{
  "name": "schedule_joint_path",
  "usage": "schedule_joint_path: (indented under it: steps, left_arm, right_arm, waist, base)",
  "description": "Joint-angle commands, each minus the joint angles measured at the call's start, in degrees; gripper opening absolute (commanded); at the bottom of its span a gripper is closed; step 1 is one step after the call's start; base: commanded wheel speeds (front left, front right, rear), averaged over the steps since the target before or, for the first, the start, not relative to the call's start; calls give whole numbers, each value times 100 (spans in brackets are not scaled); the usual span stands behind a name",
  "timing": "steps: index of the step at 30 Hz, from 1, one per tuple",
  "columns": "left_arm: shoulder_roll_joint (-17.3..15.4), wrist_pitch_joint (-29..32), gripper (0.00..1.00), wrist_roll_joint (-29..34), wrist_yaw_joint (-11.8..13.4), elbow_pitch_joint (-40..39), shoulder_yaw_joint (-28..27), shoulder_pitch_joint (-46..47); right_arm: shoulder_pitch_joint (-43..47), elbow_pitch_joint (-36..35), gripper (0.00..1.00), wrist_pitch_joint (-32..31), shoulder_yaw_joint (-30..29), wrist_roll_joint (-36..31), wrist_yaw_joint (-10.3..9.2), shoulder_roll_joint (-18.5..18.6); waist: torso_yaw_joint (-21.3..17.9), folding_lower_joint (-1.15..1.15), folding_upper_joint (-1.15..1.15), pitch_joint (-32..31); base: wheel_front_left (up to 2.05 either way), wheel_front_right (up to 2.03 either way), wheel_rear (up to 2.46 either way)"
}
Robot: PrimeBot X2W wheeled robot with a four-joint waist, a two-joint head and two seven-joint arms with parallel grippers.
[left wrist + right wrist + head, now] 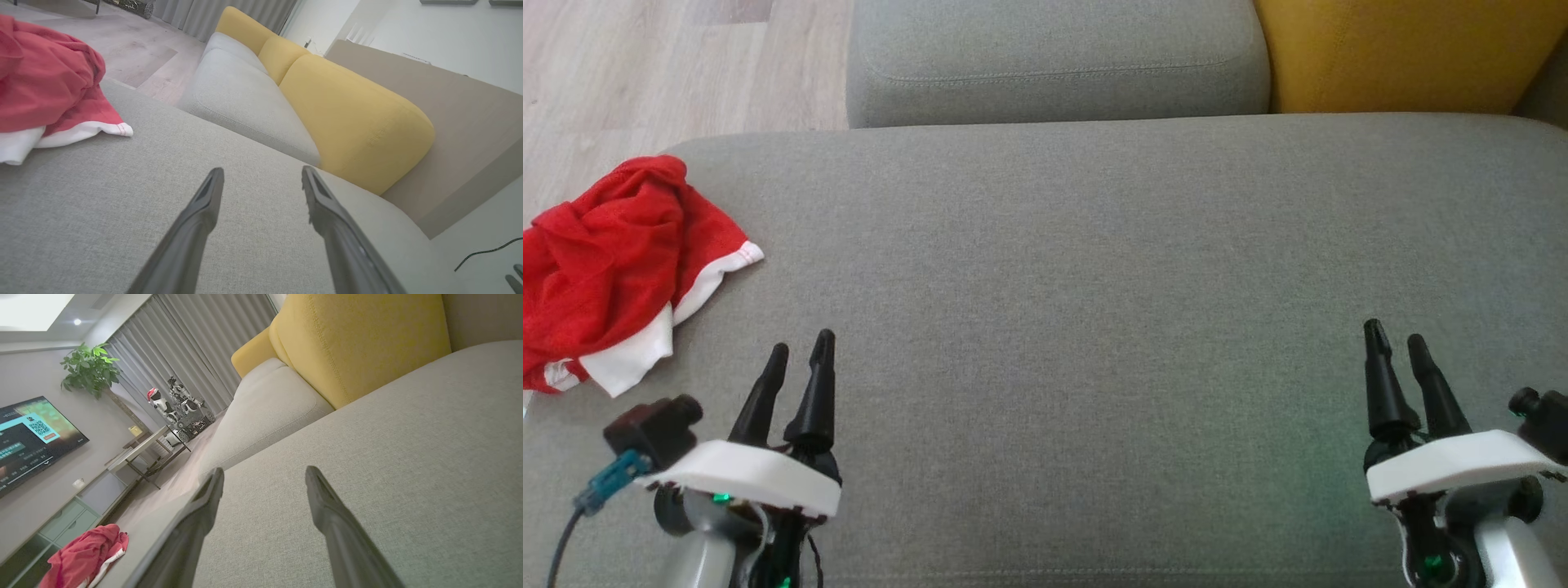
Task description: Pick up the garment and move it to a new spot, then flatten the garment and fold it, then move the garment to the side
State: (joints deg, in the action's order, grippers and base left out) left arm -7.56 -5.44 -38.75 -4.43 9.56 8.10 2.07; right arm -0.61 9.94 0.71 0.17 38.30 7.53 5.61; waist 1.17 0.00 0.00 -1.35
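One red garment [605, 261], partly beyond left edge.

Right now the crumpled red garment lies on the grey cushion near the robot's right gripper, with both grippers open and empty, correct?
Not quite. The head view shows the red garment crumpled on the grey cushion near the left gripper, not the right gripper, which is far across the cushion. Both grippers are indeed open and empty.

The garment [613, 269] lies at the far left edge of the seat cushion [1094, 269] before me, with my left gripper [802, 343] just right of it and nearer me. My right gripper [1394, 332] hangs well apart, over the right side. Behind sit a second cushion [1054, 57] and, to its right, a back pillow [1405, 49].
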Motion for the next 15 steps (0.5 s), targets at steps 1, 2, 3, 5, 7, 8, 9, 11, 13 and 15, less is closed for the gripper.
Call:
schedule_joint_path:
  steps: [1, 2, 3, 5, 7, 8, 9, 11, 13, 15]
  left_arm:
    - [-155, -97, 100, 266, 68, -178, -66, 330]
    - [-158, -114, 100, 323, 79, -171, -50, 334]
    - [-159, -132, 100, 371, 86, -166, -38, 336]
    - [-184, -166, 100, 501, 95, -136, -1, 341]
    - [-215, -200, 100, 652, 117, -115, 36, 352]
    - [-228, -217, 100, 726, 134, -97, 53, 352]
    - [-228, -217, 100, 726, 134, -97, 53, 352]
    - [-253, -251, 100, 877, 160, -81, 94, 363]
    - [-279, -285, 100, 1034, 191, -75, 137, 374]
    - [-306, -319, 100, 1189, 219, -68, 183, 382]
  right_arm:
    - [-167, -254, 100, 74, 117, -269, -3, 98]
    - [-163, -259, 100, 79, 127, -347, -3, 95]
    - [-159, -259, 100, 78, 138, -429, -3, 98]
    - [-151, -264, 100, 87, 151, -584, -3, 100]
    - [-138, -273, 100, 97, 159, -742, -3, 96]
    - [-131, -275, 100, 103, 163, -816, -3, 94]
    - [-131, -275, 100, 103, 163, -816, -3, 94]
    - [-113, -280, 100, 111, 174, -962, -3, 88]
    - [-93, -294, 100, 120, 182, -1112, -3, 85]
    - [-71, -308, 100, 125, 179, -1254, -3, 81]
  waist:
    - [8, 0, 0, -4]
    - [12, 0, 0, -6]
    - [15, 0, 0, -7]
    - [25, 0, 0, -11]
    - [31, 0, 0, -14]
    - [34, 0, 0, -15]
    - [34, 0, 0, -15]
    - [44, 0, 0, -20]
    - [57, 0, 0, -25]
    - [69, 0, 0, -29]
  base:
    - [0, 0, 0]
    - [0, 0, 0]
    - [0, 0, 0]
    - [0, 0, 0]
    - [0, 0, 0]
    - [0, 0, 0]
    - [0, 0, 0]
    - [0, 0, 0]
    - [0, 0, 0]
    - [0, 0, 0]
